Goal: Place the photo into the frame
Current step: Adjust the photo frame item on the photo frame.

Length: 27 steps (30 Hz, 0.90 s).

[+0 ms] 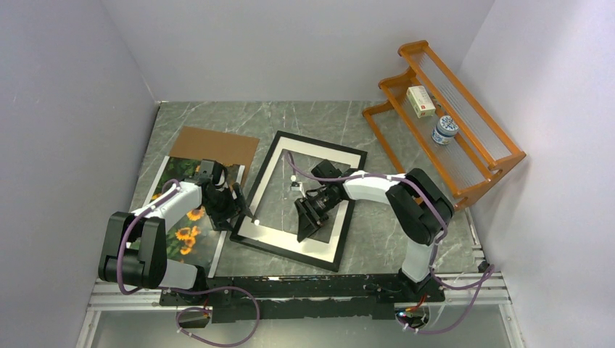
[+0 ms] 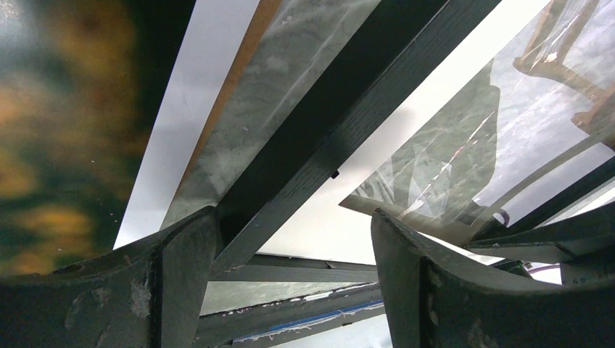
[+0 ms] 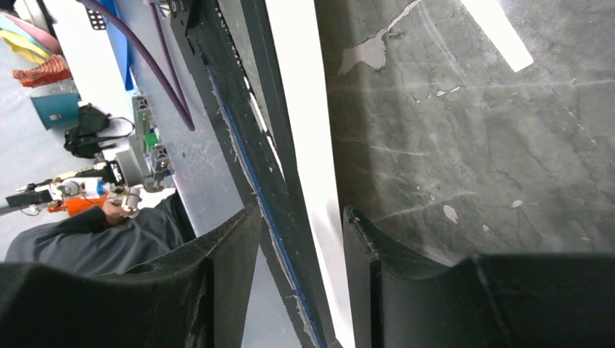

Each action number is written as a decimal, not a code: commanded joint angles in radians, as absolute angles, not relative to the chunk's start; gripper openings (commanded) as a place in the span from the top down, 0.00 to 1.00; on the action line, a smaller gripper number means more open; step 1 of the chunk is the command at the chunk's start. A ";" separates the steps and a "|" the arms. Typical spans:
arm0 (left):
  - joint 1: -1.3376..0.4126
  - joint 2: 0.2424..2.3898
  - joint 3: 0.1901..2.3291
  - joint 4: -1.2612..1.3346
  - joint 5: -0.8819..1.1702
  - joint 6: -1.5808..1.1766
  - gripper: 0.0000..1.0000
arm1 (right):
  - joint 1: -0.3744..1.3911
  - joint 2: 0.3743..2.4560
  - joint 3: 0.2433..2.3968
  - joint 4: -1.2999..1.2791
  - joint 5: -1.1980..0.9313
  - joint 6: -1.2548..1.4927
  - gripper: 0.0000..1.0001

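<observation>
Frame (image 2: 341,130) lying mid-table, photo (image 1: 187,235) lying just left of it (partly under the left arm), left claw (image 2: 294,225) spread wide, straddling the frame's left rail, right claw (image 3: 301,217) straddling its near rail, grip impossible to tell

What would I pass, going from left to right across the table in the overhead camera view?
the photo → the frame → the orange rack
</observation>
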<state>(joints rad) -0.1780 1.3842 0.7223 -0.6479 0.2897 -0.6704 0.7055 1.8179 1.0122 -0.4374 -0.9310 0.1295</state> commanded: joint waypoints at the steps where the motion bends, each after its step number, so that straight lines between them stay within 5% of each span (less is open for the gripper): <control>1: -0.181 1.363 0.711 -0.618 0.317 -0.688 0.19 | 0.713 1.854 1.011 -0.405 -1.014 0.137 0.50; 7: -0.181 1.363 0.710 -0.620 0.316 -0.687 0.19 | 0.715 1.870 1.010 -0.379 -0.986 0.136 0.55; 18: -0.181 1.365 0.719 -0.636 0.301 -0.683 0.19 | 0.715 1.852 1.002 -0.366 -0.893 0.130 1.00; 27: -0.181 1.363 0.723 -0.643 0.296 -0.681 0.19 | 0.712 1.772 0.970 -0.258 -0.778 0.176 1.00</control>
<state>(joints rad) -0.1783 1.3842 0.7116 -0.6411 0.2882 -0.6735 0.7101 1.8481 0.9913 -0.3744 -0.8585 0.1547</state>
